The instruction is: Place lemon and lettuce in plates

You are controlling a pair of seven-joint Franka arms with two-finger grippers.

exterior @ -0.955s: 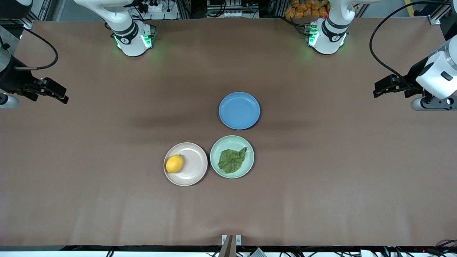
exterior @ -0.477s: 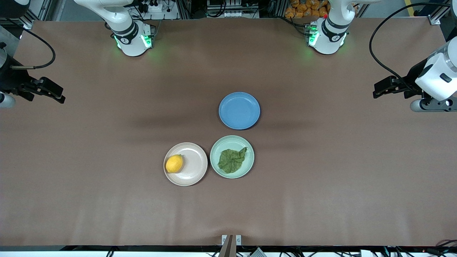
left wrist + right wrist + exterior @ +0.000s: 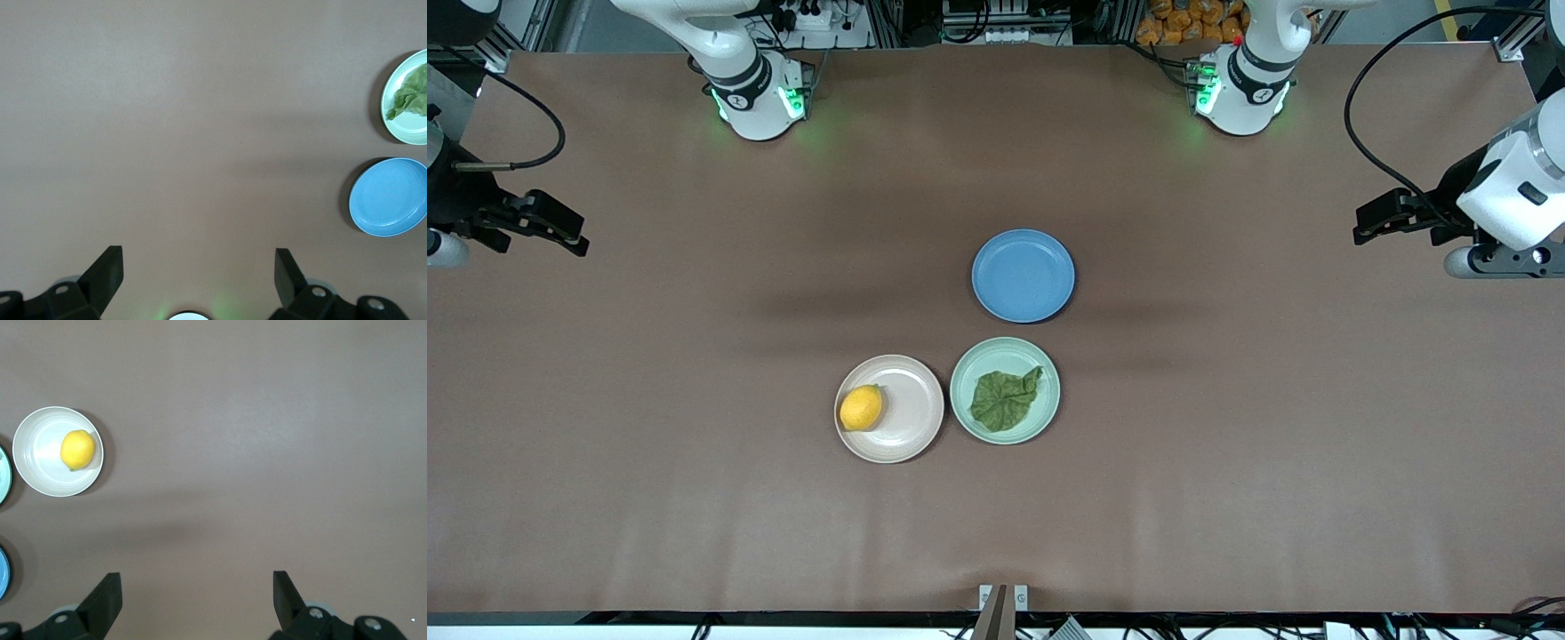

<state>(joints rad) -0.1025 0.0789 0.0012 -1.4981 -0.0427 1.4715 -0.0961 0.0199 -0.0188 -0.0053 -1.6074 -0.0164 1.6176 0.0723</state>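
Observation:
The yellow lemon [image 3: 861,408] lies in the beige-pink plate [image 3: 911,418], near its rim; both show in the right wrist view, the lemon [image 3: 77,449] in the plate [image 3: 40,453]. The dark green lettuce [image 3: 1005,399] lies in the mint green plate [image 3: 971,369] beside it; the left wrist view shows the leaf [image 3: 408,99] in that plate [image 3: 407,135]. My left gripper [image 3: 1368,224] is open and empty over the left arm's end of the table. My right gripper [image 3: 569,236] is open and empty over the right arm's end. Both are well away from the plates.
A blue plate [image 3: 1023,275] with nothing in it sits farther from the front camera than the mint plate, close to it. It shows in the left wrist view [image 3: 390,197]. The brown table [image 3: 1227,462] spreads wide around the three plates.
Both grippers have stayed in place over their ends of the table. The lemon, lettuce and plates have not moved.

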